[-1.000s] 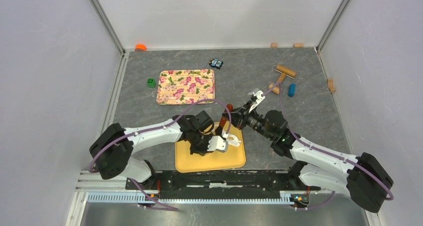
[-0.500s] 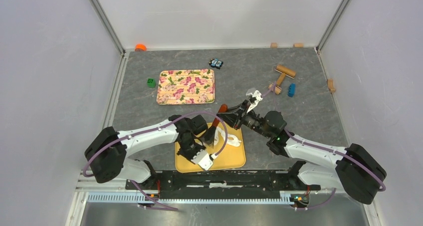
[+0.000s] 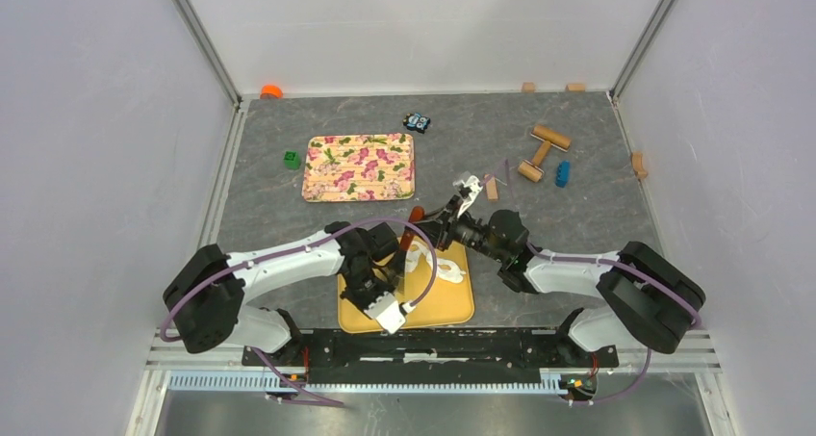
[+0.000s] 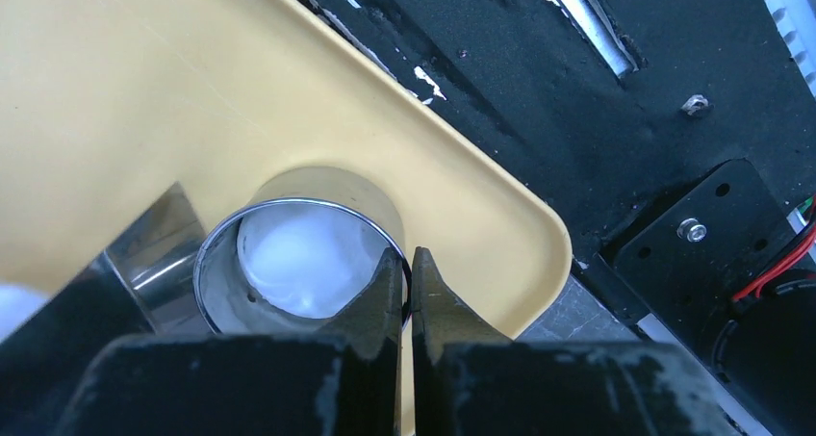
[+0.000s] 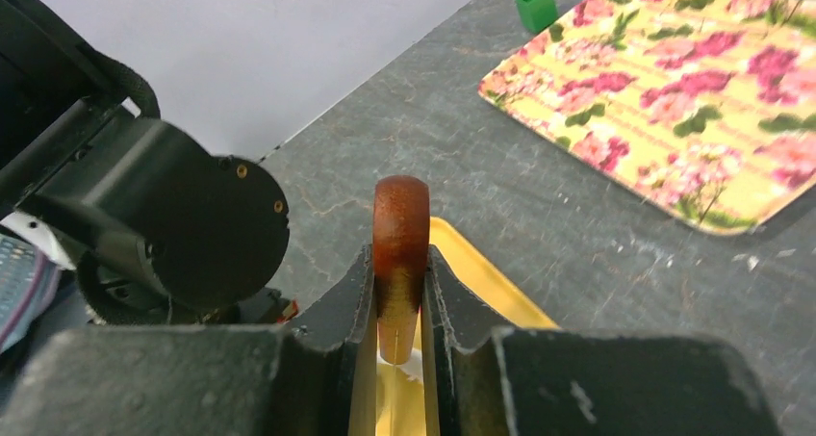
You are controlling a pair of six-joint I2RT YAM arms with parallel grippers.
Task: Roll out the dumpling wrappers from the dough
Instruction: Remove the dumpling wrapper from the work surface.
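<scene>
A ragged white strip of dough [image 3: 430, 263] lies on the yellow board [image 3: 452, 306]. My left gripper [image 3: 397, 307] is low at the board's near edge. In the left wrist view it [image 4: 407, 255] is shut on the rim of a round cup [image 4: 223, 253] that stands on the board [image 4: 125, 99], with flat white dough [image 4: 293, 263] filling its bottom. My right gripper [image 3: 430, 231] is over the board's far edge, shut on the reddish-brown handle of a metal-bladed tool. In the right wrist view it [image 5: 399, 258] grips the handle [image 5: 401, 224] upright above a bit of white dough [image 5: 412, 362].
A floral board [image 3: 359, 166] lies behind, with a green block [image 3: 292, 159] to its left and a small toy car [image 3: 416, 122] beyond. Wooden rollers [image 3: 544, 149], a blue block [image 3: 562, 173] and a short wooden piece [image 3: 491, 188] lie at the back right. The black rail [image 4: 577, 89] runs along the near edge.
My left gripper swung a little toward the board's near edge. My right arm carried the tool leftward, to the board's far edge above the dough.
</scene>
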